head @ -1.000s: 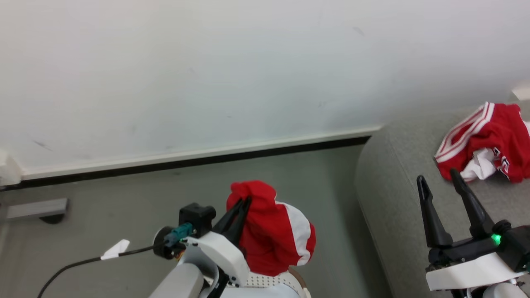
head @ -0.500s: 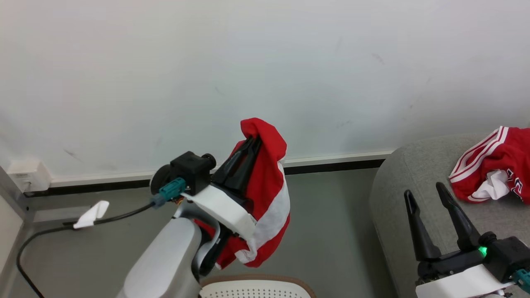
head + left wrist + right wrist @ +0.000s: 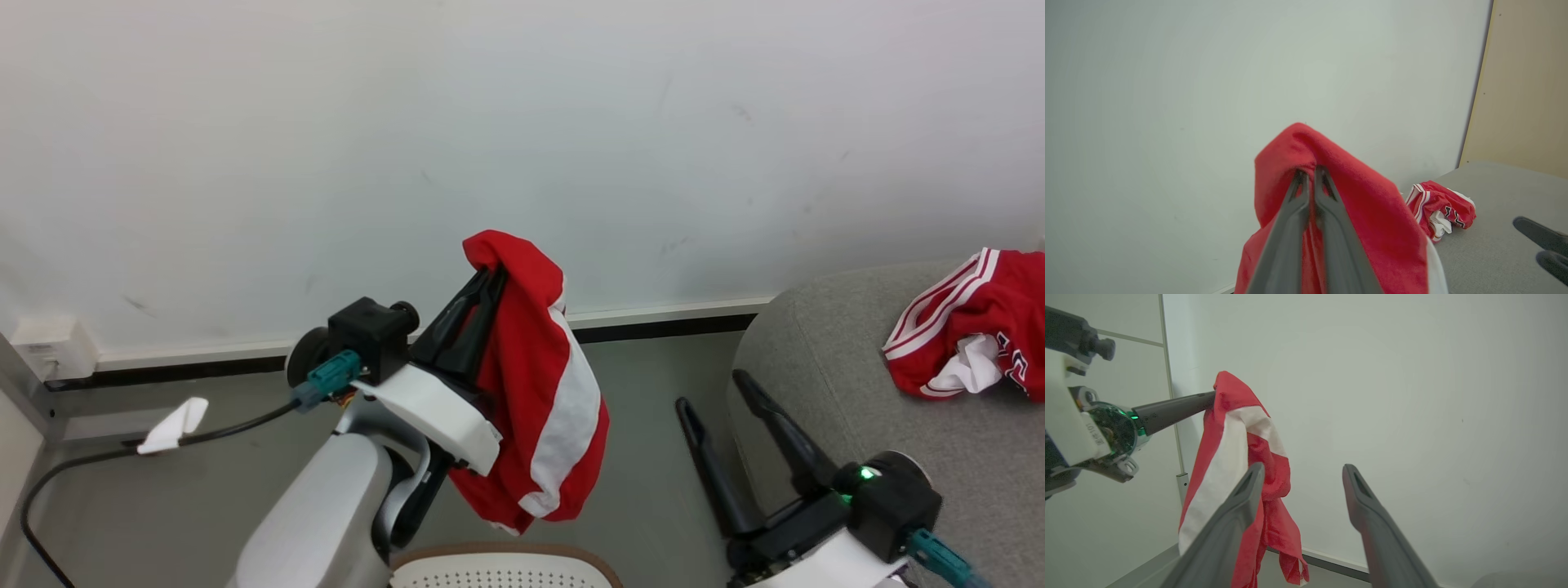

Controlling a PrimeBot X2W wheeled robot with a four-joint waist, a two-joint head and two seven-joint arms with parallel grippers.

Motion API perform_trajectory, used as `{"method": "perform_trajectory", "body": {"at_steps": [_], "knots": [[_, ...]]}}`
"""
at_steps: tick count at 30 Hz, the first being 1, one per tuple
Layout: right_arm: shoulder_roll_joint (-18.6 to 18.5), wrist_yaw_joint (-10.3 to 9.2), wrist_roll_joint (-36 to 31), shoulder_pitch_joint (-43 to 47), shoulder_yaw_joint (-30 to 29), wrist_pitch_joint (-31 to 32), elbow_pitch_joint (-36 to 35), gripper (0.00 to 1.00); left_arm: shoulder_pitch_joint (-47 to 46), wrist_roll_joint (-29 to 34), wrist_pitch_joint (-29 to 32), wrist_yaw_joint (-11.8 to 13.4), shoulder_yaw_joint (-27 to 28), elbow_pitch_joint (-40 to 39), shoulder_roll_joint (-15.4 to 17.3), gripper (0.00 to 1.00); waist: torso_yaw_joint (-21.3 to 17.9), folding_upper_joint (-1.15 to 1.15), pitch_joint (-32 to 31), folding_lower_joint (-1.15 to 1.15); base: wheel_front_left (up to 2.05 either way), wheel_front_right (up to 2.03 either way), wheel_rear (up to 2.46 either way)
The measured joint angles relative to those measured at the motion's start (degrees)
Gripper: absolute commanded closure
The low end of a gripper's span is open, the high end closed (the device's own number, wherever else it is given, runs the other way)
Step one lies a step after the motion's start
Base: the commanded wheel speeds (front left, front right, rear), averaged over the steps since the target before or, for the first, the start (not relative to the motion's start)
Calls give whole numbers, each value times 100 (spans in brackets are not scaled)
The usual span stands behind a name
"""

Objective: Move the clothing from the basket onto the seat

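I have the left gripper pinched shut on a fold at the top of one red garment. It hangs free in the air from the fingertips, its broad white stripe running down the side that faces my right arm. In the head view its lowest hem shows just above the brown rim of the basket, whose perforated white wall sits at the bottom edge, with the grey floor and the pale wall behind. My right gripper is spread wide and holds nothing, fingers near the rounded edge of the seat. The other red garment, white-striped with dark lettering, lies crumpled on that seat, well apart from the one I am holding up.
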Motion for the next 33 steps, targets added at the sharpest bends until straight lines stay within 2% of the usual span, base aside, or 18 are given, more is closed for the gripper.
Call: {"method": "perform_trajectory", "body": {"at_steps": [6,12,23,27,28,29,30,33], "knots": [[177,0,258,-561,753,0,419,0,-2,0,43,-18,-202,-3,-94,100,158,0,-25,0,0,0,0],[302,0,475,-1014,1308,1,1247,0,-30,-25,90,-114,-483,2,-257,100,492,0,-59,0,0,0,0],[514,0,579,-1193,1502,2,2919,0,-120,-105,207,-213,-1100,-80,-445,100,1222,0,-169,0,0,0,0],[573,0,684,-1246,1474,1,3085,0,-136,-189,248,-214,-1213,-181,-469,100,1424,0,-192,0,0,0,0],[606,0,704,-1272,1467,1,3067,37,-136,-200,250,-210,-1224,-194,-469,100,1463,0,-194,0,0,0,0],[636,0,728,-1296,1445,1,3027,60,-137,-200,253,-205,-1236,-203,-470,100,1494,0,-197,0,0,0,0],[657,0,749,-1302,1408,1,2965,100,-137,-200,254,-202,-1240,-210,-470,100,1518,0,-198,0,0,0,0],[688,0,791,-1299,1310,1,2797,100,-136,-200,276,-170,-1240,-215,-442,100,1547,0,-197,0,0,0,0]]}}
